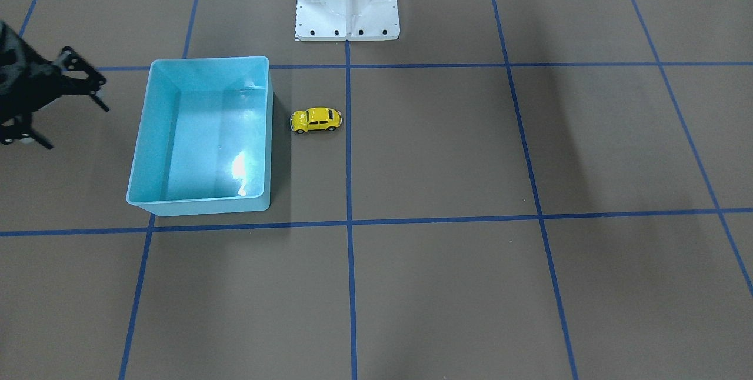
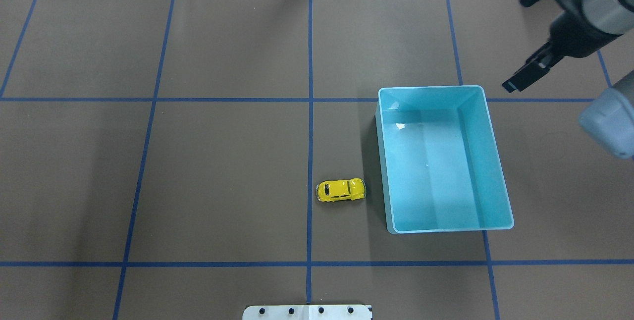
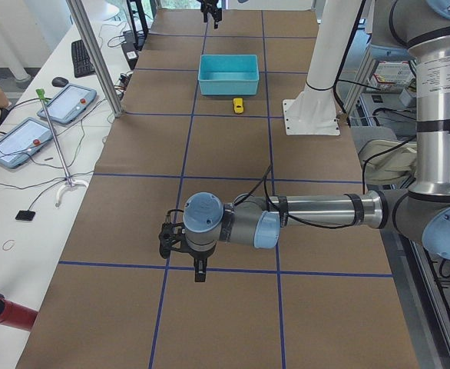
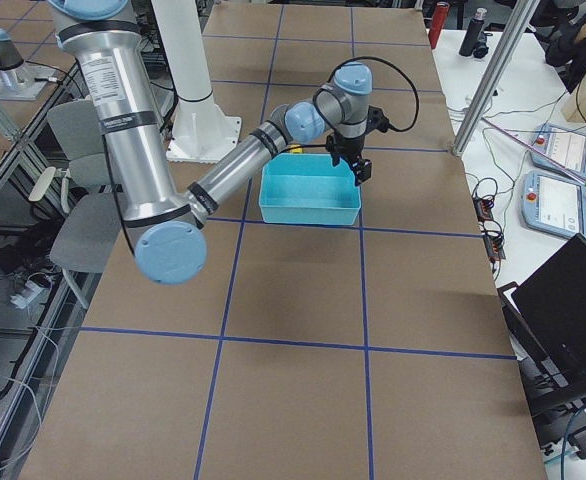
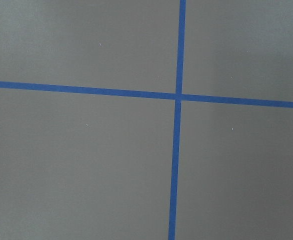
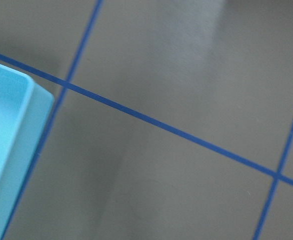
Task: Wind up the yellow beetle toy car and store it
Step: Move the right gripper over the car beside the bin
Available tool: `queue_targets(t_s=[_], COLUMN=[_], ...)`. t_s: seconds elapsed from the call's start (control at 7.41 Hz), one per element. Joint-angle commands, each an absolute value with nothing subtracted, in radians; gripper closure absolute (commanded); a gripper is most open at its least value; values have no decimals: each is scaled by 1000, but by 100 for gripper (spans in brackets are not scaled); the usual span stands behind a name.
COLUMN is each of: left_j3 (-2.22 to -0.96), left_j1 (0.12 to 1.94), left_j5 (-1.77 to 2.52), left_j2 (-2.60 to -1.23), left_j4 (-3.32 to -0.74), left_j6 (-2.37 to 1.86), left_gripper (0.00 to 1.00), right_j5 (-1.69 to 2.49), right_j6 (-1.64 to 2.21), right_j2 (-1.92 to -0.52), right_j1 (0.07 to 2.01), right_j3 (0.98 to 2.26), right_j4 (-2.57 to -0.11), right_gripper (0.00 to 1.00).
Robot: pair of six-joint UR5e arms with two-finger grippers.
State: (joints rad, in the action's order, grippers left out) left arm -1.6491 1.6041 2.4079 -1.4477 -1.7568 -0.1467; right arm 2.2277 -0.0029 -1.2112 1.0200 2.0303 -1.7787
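The yellow beetle toy car (image 1: 316,119) (image 2: 341,189) stands on its wheels on the brown table, just beside the light-blue bin (image 1: 200,60) (image 2: 431,88), on the side toward the table's middle. The bin holds nothing. My right gripper (image 1: 76,127) (image 2: 520,40) is open and empty, raised above the table beyond the bin's outer side, away from the car. The right wrist view shows only a bin corner (image 6: 11,125) and tape lines. My left gripper (image 3: 198,269) shows only in the exterior left view, far from the car (image 3: 239,105); it is open.
The white robot pedestal (image 1: 347,3) (image 2: 307,311) stands at the table's near-robot edge, behind the car. Blue tape lines grid the brown mat. A metal pole (image 3: 94,54) and operator tablets (image 3: 56,104) stand on the side table.
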Motion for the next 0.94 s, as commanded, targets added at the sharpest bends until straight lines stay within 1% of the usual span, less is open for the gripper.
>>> queue_targets(t_s=[0.0,0.27,0.54,0.81], left_j3=[-1646,-1638,-1618,-1618], left_j1=[1606,1606,1605,1605], left_j5=[2408,2407,2407,2407], left_j2=[-1445,-1445,-1447,-1450], left_j4=[-1756,-1756,-1755,-1756], left_j6=[-147,-144,-140,-141], left_gripper=[0,0,0,0], right_j5=[2134,1966,1934,1901], right_j6=[-6,-69,-138,-141], right_j2=[-1041,-997,-965,-965], right_j1=[817,609,505,413], right_j3=[2037,2034,2004,1982], right_j4=[-1855,-1852,-1855,-1852], right_gripper=[0,0,0,0])
